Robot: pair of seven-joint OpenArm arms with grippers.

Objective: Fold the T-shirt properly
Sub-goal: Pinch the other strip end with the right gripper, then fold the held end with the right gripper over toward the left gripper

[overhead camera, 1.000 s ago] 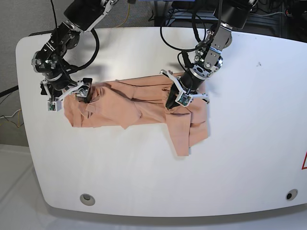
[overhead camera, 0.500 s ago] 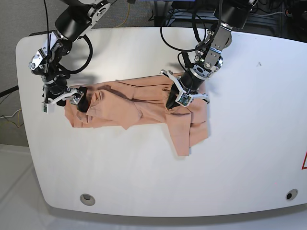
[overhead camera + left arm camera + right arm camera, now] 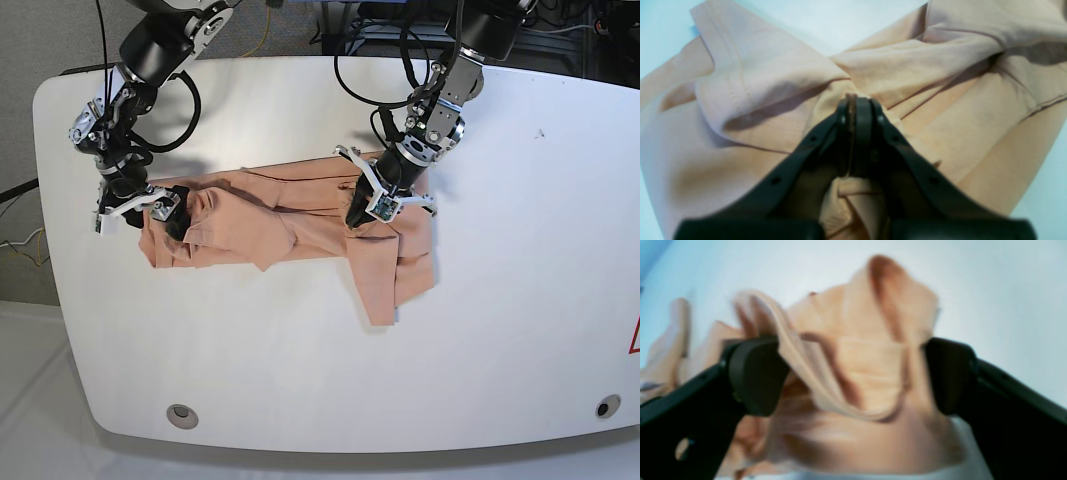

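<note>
My left gripper [image 3: 360,212] pinched the crumpled peach cotton T-shirt [image 3: 290,225] mid-table on the white table [image 3: 500,300]; my right gripper [image 3: 150,210] gaped at 9 o'clock. I judged closing deep would catch both layers.

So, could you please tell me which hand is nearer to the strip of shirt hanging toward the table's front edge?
Left. The left hand is pinched shut on the T-shirt just above that strip; the right hand stands open at the shirt's far end.
</note>
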